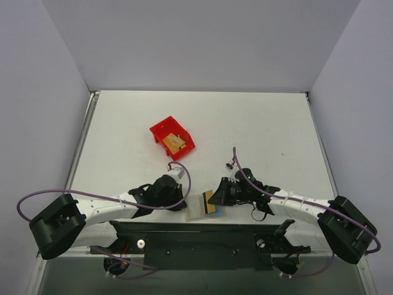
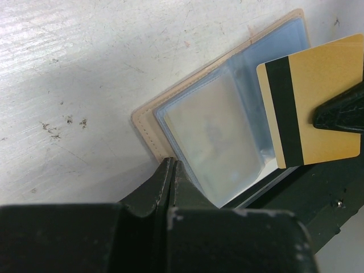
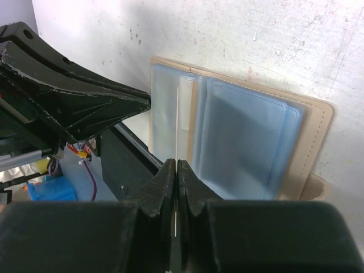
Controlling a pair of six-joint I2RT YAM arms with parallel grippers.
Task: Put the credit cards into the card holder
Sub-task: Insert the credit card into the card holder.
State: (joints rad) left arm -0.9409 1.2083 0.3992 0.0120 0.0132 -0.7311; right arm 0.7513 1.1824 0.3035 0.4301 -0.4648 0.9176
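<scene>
While the card holder lies spread open near the front edge of the tabletop [image 1: 258,123], both arms reach inward over it from either side. Farther back on the tabletop stands a red bin [image 1: 158,131] with the other credit cards [image 1: 176,143] inside, well apart from the work area.

The card holder [image 2: 210,136] lies flat with its tan cover down and its clear, blue-tinted sleeves [image 3: 244,136] facing up.

One credit card [image 2: 324,102], gold with a black magnetic stripe, hangs above the holder's right-hand half. In the right wrist view it is seen edge-on as a thin pale line.

The right end effector [image 3: 177,166] is fully closed on this card and pinches it at one long edge.

The left end effector [image 2: 172,169] has its jaws pressed together, and its tips touch the holder's left edge. Whether they nip the cover or merely press it down cannot be told.

Step in hand, as judged: insertion of the first card, which is aligned over the holder but not yet in a sleeve.

The next move calls for lowering the card's free edge to a sleeve mouth. The card should be tilted shallow enough to slip under the plastic, then slid along the sleeve. Meanwhile the left end effector should steady the holder so that it does not skate on the tabletop.
</scene>
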